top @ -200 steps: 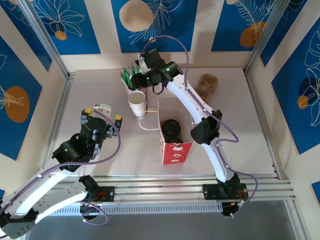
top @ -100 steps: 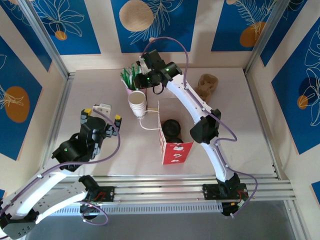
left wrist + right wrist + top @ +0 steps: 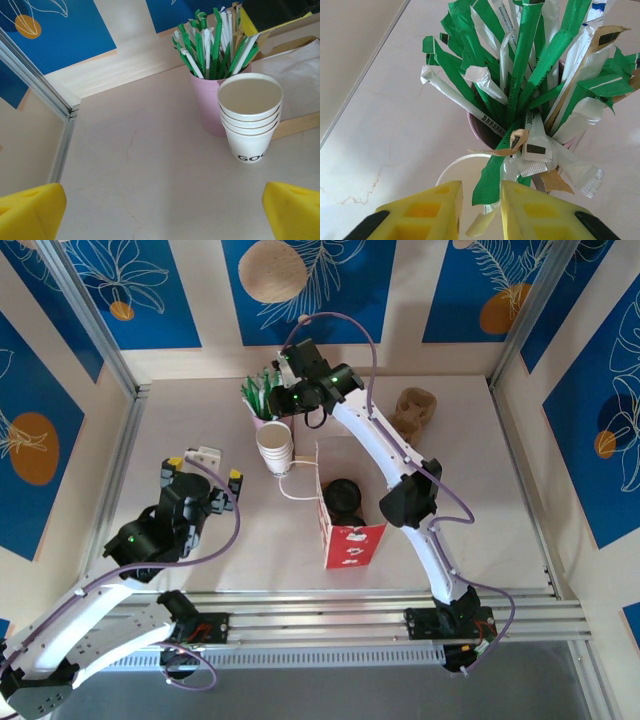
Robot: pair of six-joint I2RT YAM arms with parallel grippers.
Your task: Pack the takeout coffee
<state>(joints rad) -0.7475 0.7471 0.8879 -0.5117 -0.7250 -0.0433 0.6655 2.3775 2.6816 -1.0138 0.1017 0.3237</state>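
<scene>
— Where's the coffee (image 3: 343,495)?
— Down in the open paper bag (image 3: 352,540), about mid-table (image 3: 480,500). I only see its round black plastic lid; the bag's walls hide the cup body.
— And the right gripper (image 3: 481,210)?
— At the far edge, over the pink cup (image 3: 482,131) of crinkly green and white packets (image 3: 520,60). Its blocky yellow fingers (image 3: 422,212) stand narrowly apart. One green packet's end (image 3: 487,186) hangs in the gap, and I can't tell if it's pinched.
— The left one?
— The left gripper (image 3: 206,470) is spread wide over bare table toward the left edge, with just yellow tips at its camera's bottom corners.
— What's beside the pink cup?
— A stack of tapered white paper cups (image 3: 250,117), lidless. The black lettering on the lowest is cut off where the wall curves away. A lumpy brown carrier (image 3: 415,410) sits towards the far right corner, too small to make out.
</scene>
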